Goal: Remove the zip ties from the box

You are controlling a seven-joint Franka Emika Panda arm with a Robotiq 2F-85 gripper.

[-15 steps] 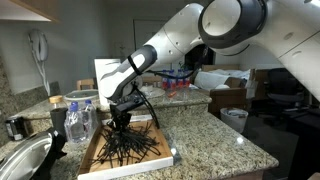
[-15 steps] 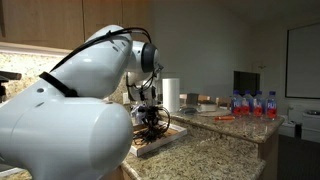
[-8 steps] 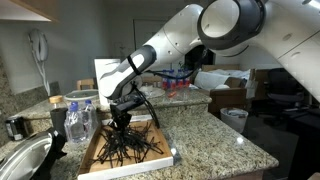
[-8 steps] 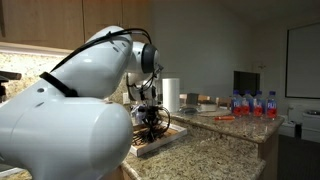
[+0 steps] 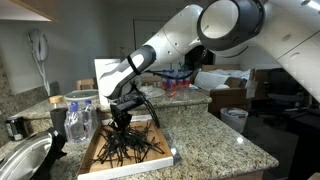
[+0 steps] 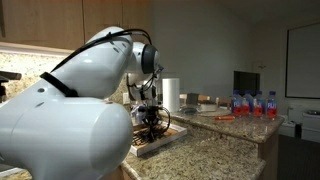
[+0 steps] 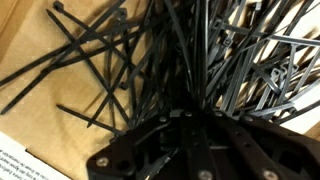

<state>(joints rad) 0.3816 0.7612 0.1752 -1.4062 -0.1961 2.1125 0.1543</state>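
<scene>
My gripper (image 5: 122,123) is pinched tight on bunched thin black plastic zip ties (image 5: 130,149) inside the shallow white-sided cardboard box (image 5: 166,156) near the counter's (image 5: 215,140) edge, so I'd lift straight, slowly.

I'm looking at a speckled granite surface (image 5: 215,140). The box (image 5: 140,165) lies flat on it near the front edge, and a clear container (image 5: 80,118) stands just beside the box. A round metal lid or pan rests at the corner. In an exterior view a towel roll (image 6: 171,95) stands upright behind the box. A small dark thing (image 5: 14,127) sits by the wall; I can't make out what it is.
</scene>
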